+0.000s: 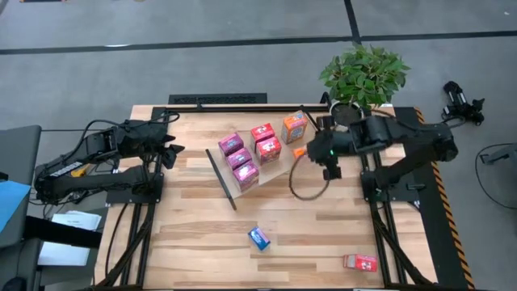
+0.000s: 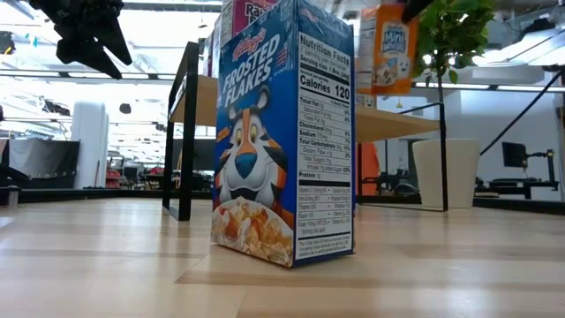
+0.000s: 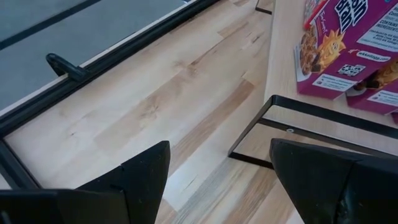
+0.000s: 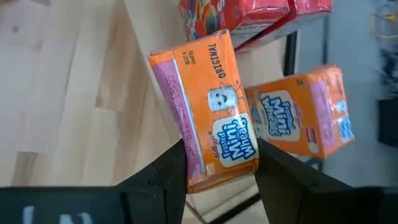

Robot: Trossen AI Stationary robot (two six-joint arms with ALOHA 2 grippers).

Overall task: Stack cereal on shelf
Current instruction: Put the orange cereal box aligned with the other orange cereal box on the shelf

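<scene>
1. High view: the shelf [image 1: 279, 166] lies tilted on the table [image 1: 194, 242] between the arms. On it I count six cereal boxes: three pink ones [image 1: 240, 158] in a row, two red ones [image 1: 266, 142] beside them, and one orange box [image 1: 295, 127] at the far end. A blue box [image 1: 258, 238] stands on the table well in front of the shelf, and a red box [image 1: 360, 262] lies near the front right corner. The right gripper [image 1: 303, 152] hangs just beside the shelf's right end with something orange in it. The left gripper [image 1: 171, 150] waits to the left of the shelf. A potted plant [image 1: 363, 77] stands at the back right.

2. Low view: the blue box [image 2: 282, 132] fills the foreground, upright, the shelf [image 2: 388, 122] behind it. An orange box [image 2: 393, 49] shows up high; the left arm hangs at upper left.

3. Left wrist view: the left gripper [image 3: 217, 180] has its fingers spread wide with nothing between them, the shelf's black bracket [image 3: 298, 124] and pink boxes [image 3: 348, 50] beyond.

4. Right wrist view: the right gripper [image 4: 221, 171] pinches a second orange box [image 4: 205, 112] by its lower end, held above the shelf, close to the orange box [image 4: 298, 118] already standing there.

5. Judgement: the step in hand is placing this orange box. The next move calls for lowering it squarely beside its twin and releasing without knocking the neighbours. That makes nine boxes: six shelved, one carried, two left on the table.
</scene>
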